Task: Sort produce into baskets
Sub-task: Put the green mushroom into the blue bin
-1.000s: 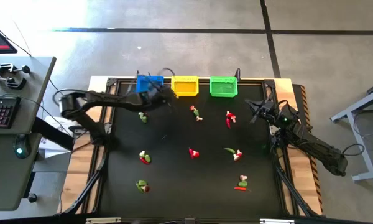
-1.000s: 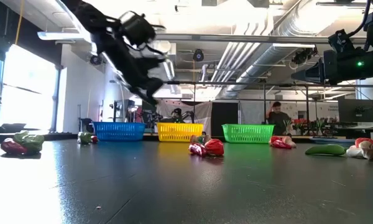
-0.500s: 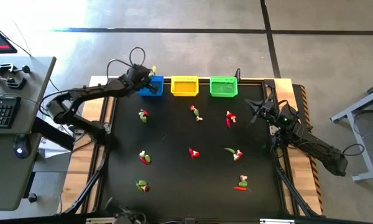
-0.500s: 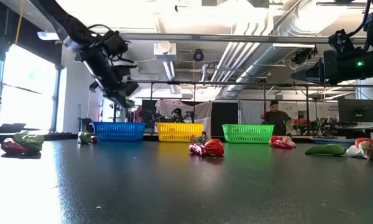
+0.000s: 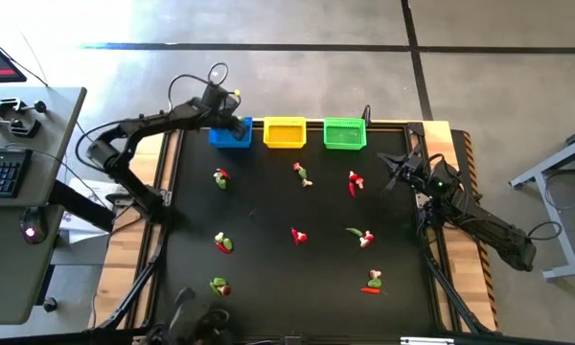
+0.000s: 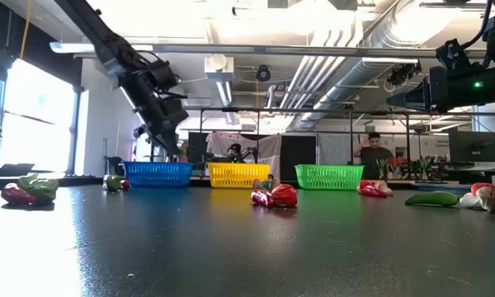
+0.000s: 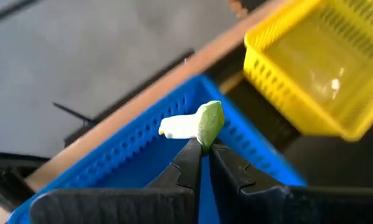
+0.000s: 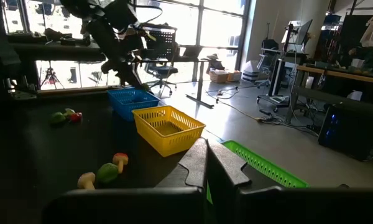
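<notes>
The left end effector (image 5: 238, 123) hangs over the blue basket (image 5: 229, 137) at the tabletop's (image 5: 259, 225) far edge, its fingers (image 7: 188, 163) pinched nearly together on a small whitish and green piece (image 7: 196, 123); the left wrist view shows that piece held above the blue mesh wall, with the yellow basket (image 7: 317, 68) just beside it. In the low view the same arm slants down to the blue basket (image 6: 157, 174). The three baskets stand in a row along the far edge: blue, then yellow (image 5: 285, 133), then green (image 5: 344, 134). The loose produce lies scattered on the dark tabletop. On the left side are a red and green piece (image 5: 220, 177) near the blue basket, another (image 5: 223, 243) at mid depth, and a green and red piece (image 5: 218, 286) near the front. In the middle lie a piece (image 5: 302, 173) in front of the yellow basket and a red one (image 5: 298, 235) nearer the front. Further right are a red and white piece (image 5: 354, 181) in front of the green basket, a green piece with a whitish bit (image 5: 360, 235), and a green and red pair (image 5: 372, 282). The right end effector (image 5: 395, 173) waits over the tabletop's right edge, holding nothing, its fingers (image 8: 202, 167) closed together in the right wrist view.
</notes>
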Tool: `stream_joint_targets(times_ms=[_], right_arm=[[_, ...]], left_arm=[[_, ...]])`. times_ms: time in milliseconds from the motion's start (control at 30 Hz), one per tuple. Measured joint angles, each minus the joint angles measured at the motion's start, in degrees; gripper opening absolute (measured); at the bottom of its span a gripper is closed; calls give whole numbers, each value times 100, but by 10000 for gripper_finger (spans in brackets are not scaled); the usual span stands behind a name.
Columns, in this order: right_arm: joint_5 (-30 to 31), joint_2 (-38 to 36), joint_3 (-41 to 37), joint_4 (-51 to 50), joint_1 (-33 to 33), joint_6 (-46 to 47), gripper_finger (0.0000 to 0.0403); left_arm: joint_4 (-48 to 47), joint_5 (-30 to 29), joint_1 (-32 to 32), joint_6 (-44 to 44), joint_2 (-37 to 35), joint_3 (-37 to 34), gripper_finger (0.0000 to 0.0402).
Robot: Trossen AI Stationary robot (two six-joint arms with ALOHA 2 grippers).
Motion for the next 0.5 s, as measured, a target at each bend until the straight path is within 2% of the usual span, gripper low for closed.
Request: stream_joint_targets(times_ms=[167, 500], right_arm=[[0, 0, 0, 0, 0, 0, 0], [0, 0, -2, 0, 0, 0, 0]], left_arm=[[-937, -45, 8, 348, 246, 491, 14], [-1438, -57, 6, 906, 696, 609, 15]])
